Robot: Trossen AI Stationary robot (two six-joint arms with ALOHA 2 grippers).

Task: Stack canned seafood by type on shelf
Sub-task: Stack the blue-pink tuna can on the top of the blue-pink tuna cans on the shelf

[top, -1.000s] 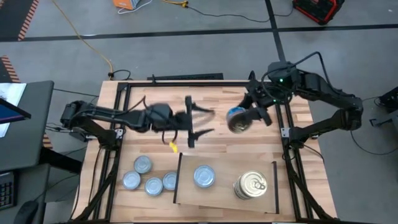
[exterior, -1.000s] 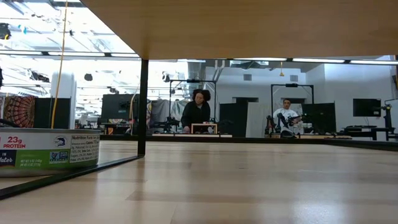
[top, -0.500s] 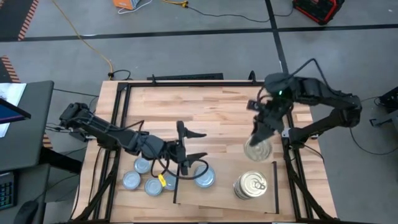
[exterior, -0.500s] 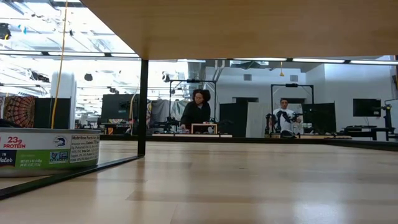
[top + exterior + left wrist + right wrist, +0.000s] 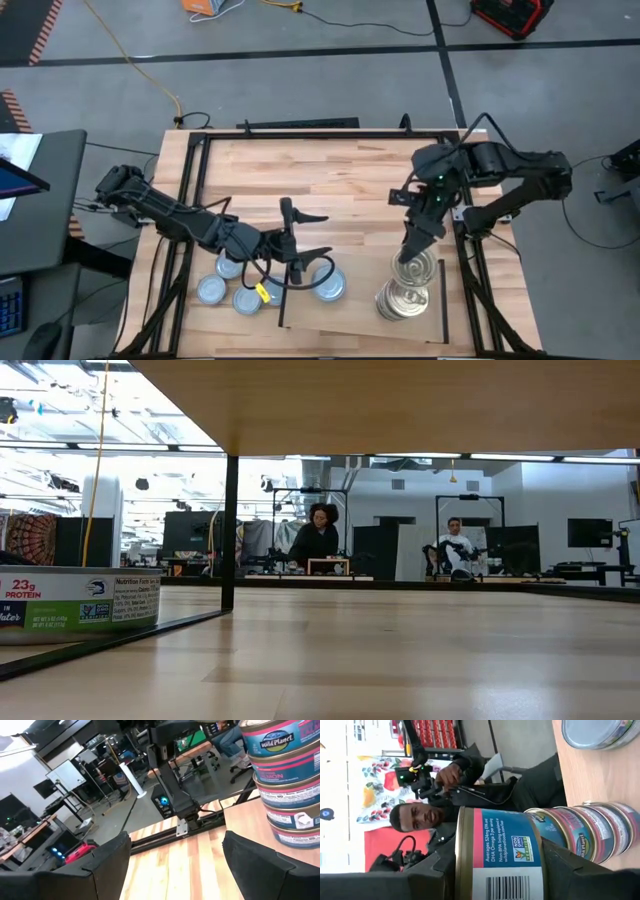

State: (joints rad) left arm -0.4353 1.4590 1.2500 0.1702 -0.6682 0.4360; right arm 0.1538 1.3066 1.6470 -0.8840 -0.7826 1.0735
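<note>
Gold-lid tin [image 5: 416,268] is clamped in the right claw [image 5: 412,258], just above the gold-lid stack [image 5: 402,300] at the shelf's [image 5: 360,312] right end, so the step looks like adding it to that pile. Next: square it over the stack, lower, then release. Left claw [image 5: 306,262] is spread wide and empty over the silvery-blue tin [image 5: 328,285] at the shelf's left end, four more silvery-blue tins [image 5: 232,285] sit off the shelf near the table's front-left corner
</note>
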